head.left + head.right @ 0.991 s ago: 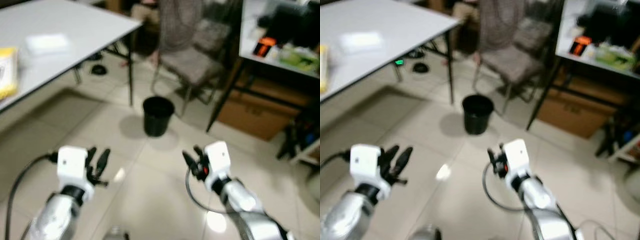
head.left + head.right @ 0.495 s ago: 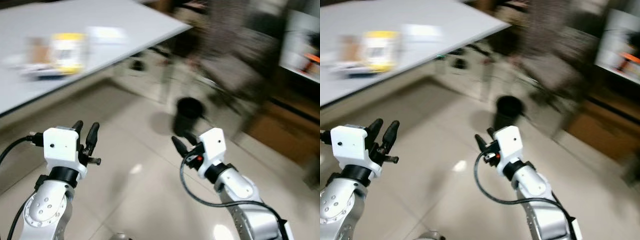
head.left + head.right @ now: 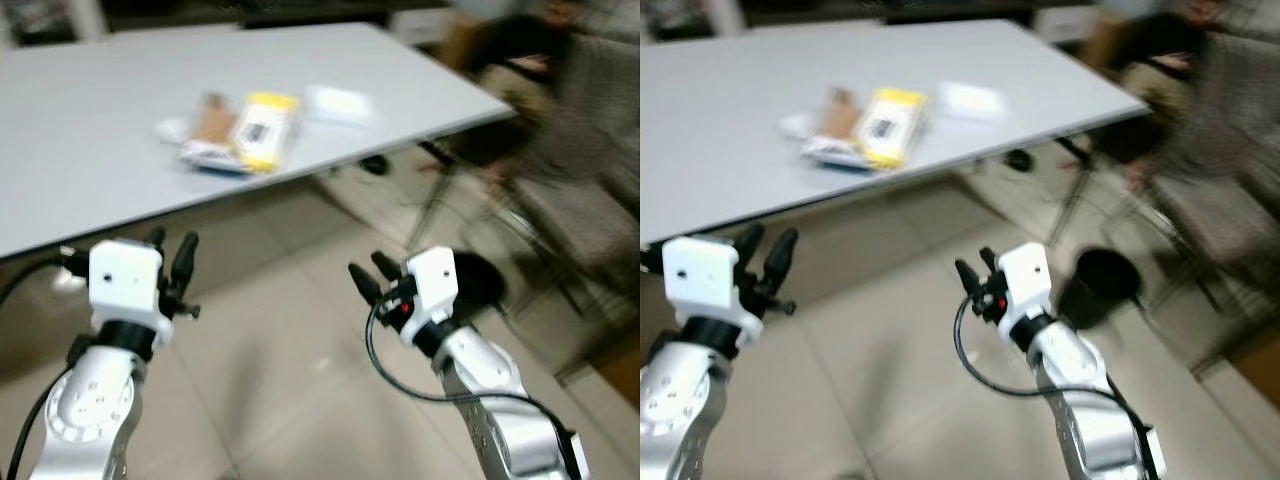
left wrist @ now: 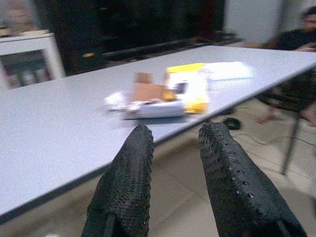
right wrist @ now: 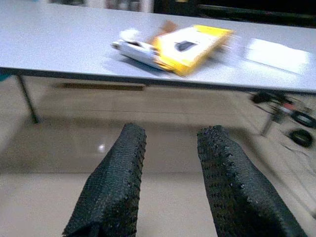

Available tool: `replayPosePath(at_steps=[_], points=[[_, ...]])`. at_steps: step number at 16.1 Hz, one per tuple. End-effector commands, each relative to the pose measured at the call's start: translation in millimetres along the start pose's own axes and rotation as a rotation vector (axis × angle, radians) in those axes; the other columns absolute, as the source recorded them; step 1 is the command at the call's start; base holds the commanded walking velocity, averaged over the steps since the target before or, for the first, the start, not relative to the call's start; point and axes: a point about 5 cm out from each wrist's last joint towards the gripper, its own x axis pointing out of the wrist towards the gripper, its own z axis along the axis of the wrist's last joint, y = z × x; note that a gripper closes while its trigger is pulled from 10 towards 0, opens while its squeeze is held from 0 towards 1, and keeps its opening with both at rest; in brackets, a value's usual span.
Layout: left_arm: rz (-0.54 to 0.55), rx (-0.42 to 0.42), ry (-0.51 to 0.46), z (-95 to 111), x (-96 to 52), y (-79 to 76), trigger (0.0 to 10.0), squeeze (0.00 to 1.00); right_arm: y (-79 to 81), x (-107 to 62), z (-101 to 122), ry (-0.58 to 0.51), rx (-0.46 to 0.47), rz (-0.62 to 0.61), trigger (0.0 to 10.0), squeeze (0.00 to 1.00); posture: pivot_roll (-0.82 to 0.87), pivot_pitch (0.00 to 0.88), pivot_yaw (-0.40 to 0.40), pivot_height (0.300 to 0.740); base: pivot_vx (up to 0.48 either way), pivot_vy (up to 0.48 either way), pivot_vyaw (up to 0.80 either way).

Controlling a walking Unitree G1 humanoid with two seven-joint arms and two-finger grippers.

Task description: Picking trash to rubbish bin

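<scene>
A yellow packet (image 3: 265,130) lies on the grey table (image 3: 100,170) beside a brown card scrap (image 3: 208,120) and a flat white wrapper (image 3: 338,102). The same pile appears ahead in both wrist views: the yellow packet (image 4: 190,84), the yellow packet (image 5: 190,47). A black rubbish bin (image 3: 1100,285) stands on the floor to the right. My left gripper (image 3: 170,247) and right gripper (image 3: 368,275) are raised in front of the table edge, both open and empty, well short of the trash.
A person (image 3: 560,100) sits at the right on a chair, beyond the table's corner. Thin table legs (image 3: 425,205) stand near the bin. Pale tiled floor (image 3: 280,350) stretches between me and the table.
The whole view has swung left, so the table and its trash are now in front and the bin has shifted to the right. Both arms stay raised and open.
</scene>
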Motion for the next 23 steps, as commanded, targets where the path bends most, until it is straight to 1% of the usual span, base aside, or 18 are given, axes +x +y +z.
replayPosePath(at_steps=[1,3,5,7,11,13,16,18,19,21,22,23], points=[[0.002,0.016,0.004,1.2,-0.1,1.9,10.0,0.0,2.6,3.8,5.9,-0.031,0.006,0.014,10.0,0.0,0.12,0.045,-0.132,0.74,0.405,0.0,0.8],[-0.005,0.026,0.009,1.0,0.1,2.4,10.0,0.0,2.5,4.3,5.7,-0.033,0.007,0.014,10.0,0.0,0.12,0.042,-0.13,0.74,0.405,0.0,0.8],[-0.016,0.032,0.009,1.1,2.7,2.1,10.0,0.0,-0.1,4.2,6.4,-0.049,0.011,-0.012,10.0,0.0,0.12,0.033,-0.121,0.74,0.407,0.0,0.67],[-0.037,0.034,0.004,1.1,7.4,2.6,10.0,0.0,-5.4,4.2,9.9,-0.078,0.042,-0.057,10.0,0.0,0.12,0.024,-0.113,0.74,0.405,0.0,0.0],[-0.059,0.029,-0.006,2.0,17.2,4.7,10.0,0.0,-10.3,4.1,16.6,-0.104,0.036,-0.093,10.0,0.0,0.11,0.013,-0.104,0.74,0.409,0.0,0.0],[-0.099,0.024,-0.024,4.7,30.3,4.0,10.0,0.0,-18.0,-0.9,27.7,-0.154,0.037,-0.143,10.0,0.0,0.1,0.01,-0.089,0.74,0.414,0.0,-0.8],[-0.12,0.011,-0.023,3.9,32.5,0.7,10.0,0.0,-20.0,-4.3,33.3,-0.182,0.026,-0.166,10.0,0.0,0.09,0.012,-0.081,0.74,0.411,0.0,-0.8],[-0.109,-0.025,-0.011,1.0,31.5,-3.1,10.0,0.0,-19.4,-5.2,34.2,-0.193,0.016,-0.166,10.0,0.0,0.1,0.015,-0.089,0.74,0.195,0.0,0.0],[-0.103,-0.018,-0.014,1.6,31.3,-5.4,10.0,0.0,-18.3,-5.1,34.3,-0.199,0.023,-0.164,10.0,0.0,0.1,0.015,-0.091,0.74,0.0,0.0,0.0],[-0.087,-0.019,-0.007,0.9,31.8,-4.2,10.0,0.0,-17.6,-2.6,32.3,-0.19,0.023,-0.157,10.0,0.0,0.1,0.015,-0.091,0.74,0.0,0.0,0.0],[-0.082,-0.015,-0.002,0.4,32.8,-2.8,10.0,0.0,-19.5,-1.6,31.5,-0.184,0.015,-0.169,10.0,0.0,0.11,0.018,-0.098,0.74,0.0,0.0,0.0],[-0.077,-0.004,0.01,-0.8,34.6,-0.7,10.0,0.0,-27.0,-0.9,28.1,-0.163,-0.019,-0.237,10.0,0.0,0.11,0.023,-0.093,0.74,0.0,0.0,0.0]])
